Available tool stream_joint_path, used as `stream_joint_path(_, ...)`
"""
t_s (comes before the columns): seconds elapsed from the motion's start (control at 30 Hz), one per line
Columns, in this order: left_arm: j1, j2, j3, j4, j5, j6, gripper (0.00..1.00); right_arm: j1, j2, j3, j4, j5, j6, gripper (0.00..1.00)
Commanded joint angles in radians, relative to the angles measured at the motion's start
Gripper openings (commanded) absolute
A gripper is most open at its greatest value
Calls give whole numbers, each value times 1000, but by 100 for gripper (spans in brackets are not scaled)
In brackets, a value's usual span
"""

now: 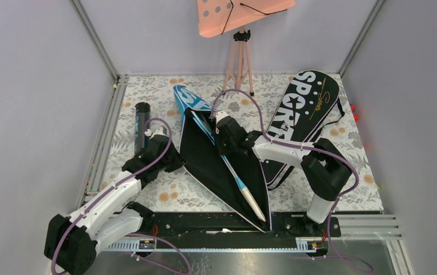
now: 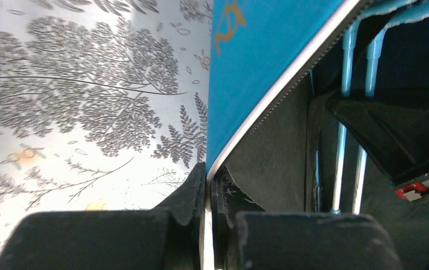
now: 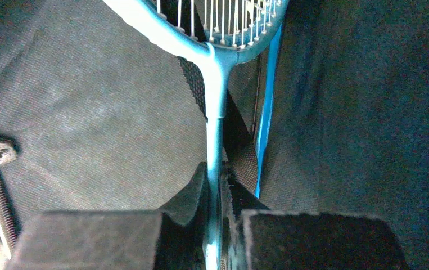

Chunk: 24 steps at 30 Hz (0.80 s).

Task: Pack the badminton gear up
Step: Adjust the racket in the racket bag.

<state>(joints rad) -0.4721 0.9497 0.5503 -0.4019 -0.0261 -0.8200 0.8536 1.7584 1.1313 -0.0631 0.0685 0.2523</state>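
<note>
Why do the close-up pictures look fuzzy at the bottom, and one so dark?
Top external: even light, sharp, soft shadows. Left wrist: tablecloth glares pale; the close left fingers blur. Right wrist: dim inside the dark bag; racket fairly sharp, right fingers fuzzy.

1. The floral table [image 1: 319, 189] is carrying bags, a tube and a tripod.
2. The black tube [image 1: 141, 123] is lying flat near the left edge.
3. The blue bag [image 1: 184, 98] is lying open in the middle, reaching the near edge.
4. The black bag [image 1: 304, 106] is lying at the right rear, just beside it.
5. The tripod [image 1: 239, 63] is standing at the back.
</note>
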Motion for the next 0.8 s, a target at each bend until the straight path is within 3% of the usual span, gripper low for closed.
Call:
stream_joint_path(0.0, 23, -75, 61, -336, -407, -42, 0, -70, -76, -2, -76, 132, 12, 0)
stream_joint_path(0.1, 23, -79, 46, -304, -369, -18, 0, -74, -72, -1, -71, 97, 5, 0)
stream_joint_path(0.33, 23, -72, 25, -35, -13, 115, 0, -74, -56, 1, -36, -75, -24, 2)
stream_joint_path(0.5, 21, -47, 73, 99, 197, 144, 0, -75, -56, 3, -7, -199, -42, 19)
stream_joint_path(0.53, 21, -36, 89, 111, 224, 148, 0, -74, -59, 5, -3, -215, -44, 27)
stream_joint_path(0.67, 20, 12, 134, 106, 262, 167, 0, -75, -78, 9, 7, -276, -58, 56)
stream_joint_path(0.77, 20, 40, 143, 107, 277, 175, 0, -74, -113, -1, 9, -267, -67, 63)
